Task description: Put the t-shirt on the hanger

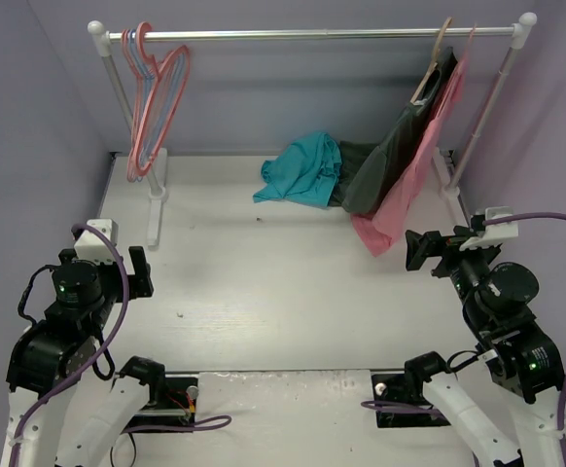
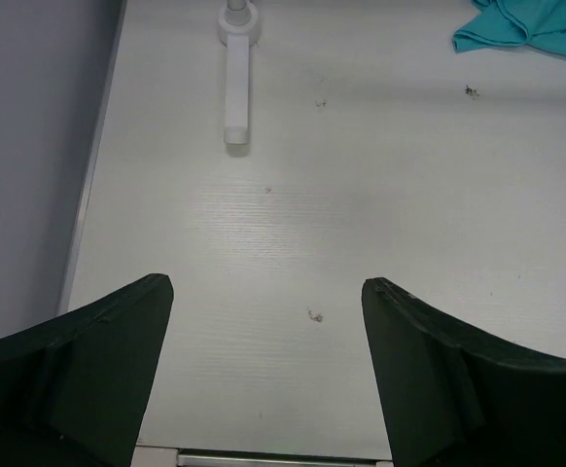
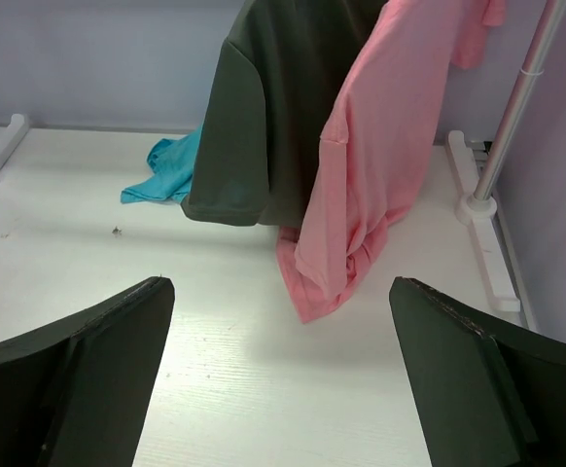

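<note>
Status: task not started, as far as the views show.

The t-shirt (image 1: pixel 302 170) lies in a crumpled heap on the table (image 1: pixel 264 292), below the clothes rail (image 1: pixel 312 34), just right of its middle. Its right edge sits against the dark shirt (image 1: pixel 390 156) that hangs from the rail's right end. A pink shirt (image 1: pixel 411 185) hangs just beside the dark one, further right, and its hem appears to reach the table.

The hanger (image 1: pixel 171 92) hangs by its hook at the rail's left end, bunched with at least one other thin hanger, and carries nothing. T-shirt and hanger are well apart along the rail.

Left gripper (image 1: pixel 139 270): fingers spread wide, nothing between them, well in front of the rail's left end.
Right gripper (image 1: pixel 421 251): likewise spread and bare, in front of the rail's right end, near the pink shirt's hem.

Left to do, by my reading: all of it. Pick up the t-shirt, free or steady the hanger, pass the hanger's shoulders through the neck opening, and settle the cloth evenly. No neck opening shows in the heap, so the t-shirt likely needs spreading first
</note>
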{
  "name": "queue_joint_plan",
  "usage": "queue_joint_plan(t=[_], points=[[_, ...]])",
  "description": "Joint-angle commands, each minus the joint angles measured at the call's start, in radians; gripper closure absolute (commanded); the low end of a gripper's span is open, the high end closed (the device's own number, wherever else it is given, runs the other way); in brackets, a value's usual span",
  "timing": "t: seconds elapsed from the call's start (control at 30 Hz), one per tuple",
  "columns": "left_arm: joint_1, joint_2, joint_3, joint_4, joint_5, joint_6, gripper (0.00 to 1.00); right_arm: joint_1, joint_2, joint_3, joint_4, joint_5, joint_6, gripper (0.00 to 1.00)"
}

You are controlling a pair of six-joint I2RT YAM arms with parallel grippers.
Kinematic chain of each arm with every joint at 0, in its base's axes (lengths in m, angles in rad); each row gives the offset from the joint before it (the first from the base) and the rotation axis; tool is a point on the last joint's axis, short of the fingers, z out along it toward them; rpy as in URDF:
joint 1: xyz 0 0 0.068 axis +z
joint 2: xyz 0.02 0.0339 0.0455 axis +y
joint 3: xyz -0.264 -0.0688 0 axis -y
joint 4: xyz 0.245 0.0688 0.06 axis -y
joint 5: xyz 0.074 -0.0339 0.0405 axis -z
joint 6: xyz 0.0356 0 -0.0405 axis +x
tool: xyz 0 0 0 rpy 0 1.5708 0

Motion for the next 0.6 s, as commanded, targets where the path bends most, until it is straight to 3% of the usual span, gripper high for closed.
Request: queue_joint_plan(t=[0.0, 0.3, 0.57], points=[[-0.004, 0.024, 0.029, 0.034, 0.008, -0.033, 0.2, 0.01, 0.021, 0.008, 0.055, 0.017, -0.03, 0.0], [-0.004, 0.079, 0.023, 0.047, 0.023, -0.082, 0.2, 0.016, 0.169, 0.117, 0.072, -0.172, -0.13, 0.05], [-0.004, 0.122, 0.004, 0.073, 0.058, -0.128, 0.2, 0.117, 0.522, 0.324, 0.184, -0.19, -0.184, 0.08]])
